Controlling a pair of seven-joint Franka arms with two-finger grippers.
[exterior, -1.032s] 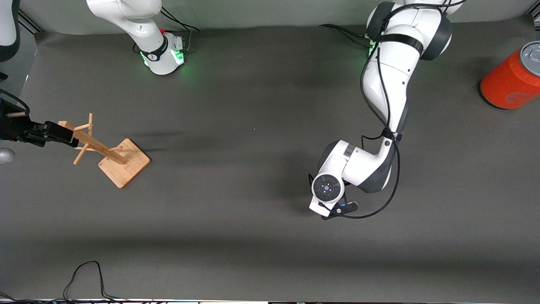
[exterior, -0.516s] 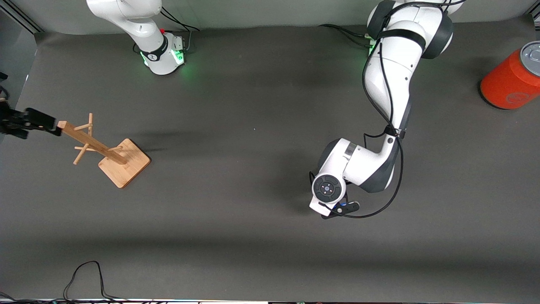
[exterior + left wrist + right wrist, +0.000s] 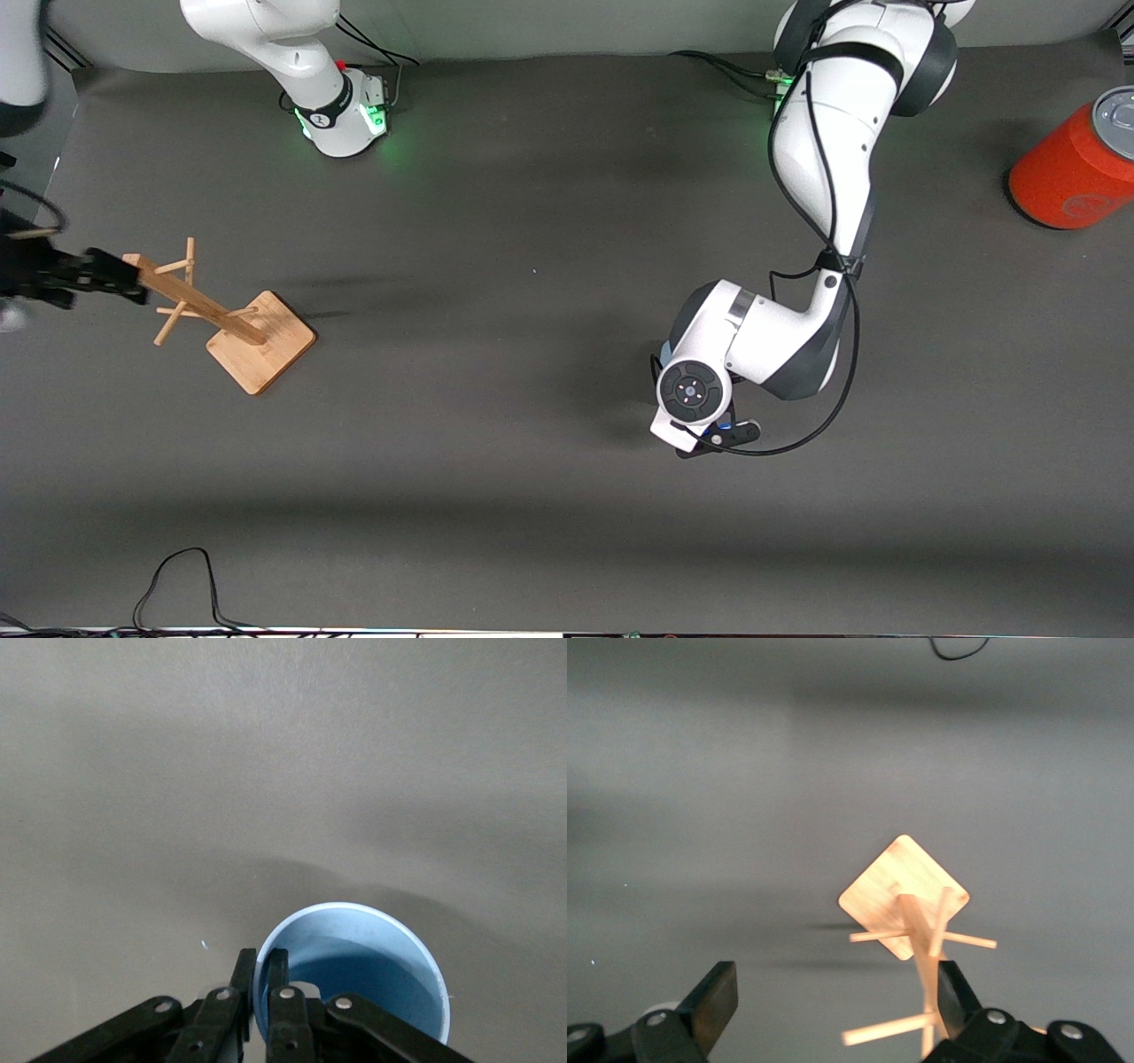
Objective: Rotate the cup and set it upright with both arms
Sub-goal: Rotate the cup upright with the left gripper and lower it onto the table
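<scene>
The light-blue cup (image 3: 372, 966) shows in the left wrist view with its mouth facing up. My left gripper (image 3: 261, 958) is shut on its rim, one finger inside and one outside. In the front view the left gripper (image 3: 713, 436) is low over the table's middle, toward the left arm's end. The wrist hides the cup there, apart from a blue sliver (image 3: 719, 428). I cannot tell whether the cup rests on the table. My right gripper (image 3: 111, 276) is open and empty at the right arm's end of the table, by the top of the wooden peg rack (image 3: 257, 341). It also shows in the right wrist view (image 3: 833, 1001).
The peg rack (image 3: 908, 904) stands on its square base below my right gripper. An orange-red can (image 3: 1076, 168) stands at the left arm's end, near the bases. A black cable (image 3: 177, 576) loops at the table's near edge.
My right gripper swung away from the peg rack's top, then came back beside it. My left arm shifted slightly, its gripper closing on the cup.
</scene>
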